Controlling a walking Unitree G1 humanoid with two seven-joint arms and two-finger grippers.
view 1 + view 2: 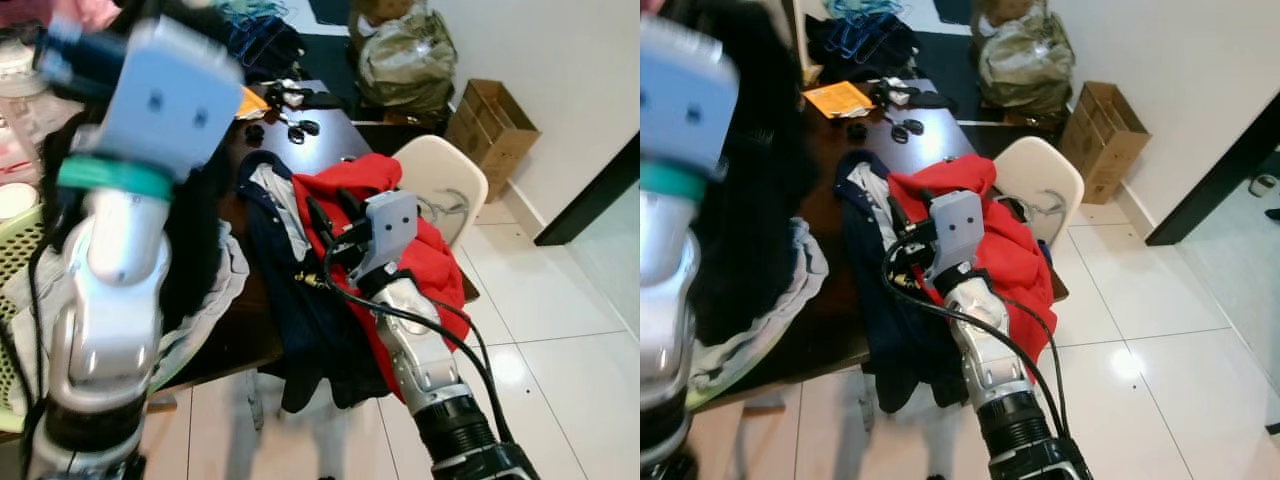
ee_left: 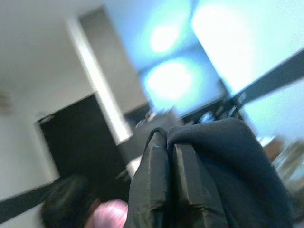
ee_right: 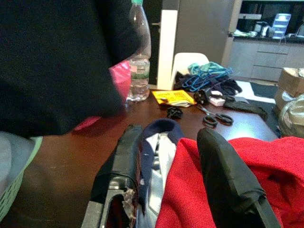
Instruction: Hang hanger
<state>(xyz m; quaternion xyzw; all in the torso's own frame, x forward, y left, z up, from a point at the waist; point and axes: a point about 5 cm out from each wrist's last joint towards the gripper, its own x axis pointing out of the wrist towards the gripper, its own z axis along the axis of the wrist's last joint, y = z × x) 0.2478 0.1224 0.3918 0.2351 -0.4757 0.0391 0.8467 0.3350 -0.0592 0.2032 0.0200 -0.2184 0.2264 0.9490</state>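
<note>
My left arm (image 1: 150, 110) is raised high at the left, and its gripper (image 2: 166, 142) is shut on a black garment (image 1: 195, 230) that hangs down over the table's left side. My right gripper (image 1: 332, 215) stands open just above the table. One of its fingers (image 3: 118, 161) lies by a navy jacket (image 1: 310, 320) and the other over a red garment (image 1: 430, 260). Both clothes drape over the table's near edge. A bunch of blue hangers (image 3: 204, 76) lies at the far end of the table.
On the dark brown table (image 1: 930, 140) lie scissors (image 3: 213, 116), a yellow packet (image 1: 837, 98) and a water bottle (image 3: 139, 61). A white chair (image 1: 445, 170) stands behind the red garment, a green basket (image 1: 15, 260) at the left. A cardboard box (image 1: 490, 125) and a bag (image 1: 405, 60) line the wall.
</note>
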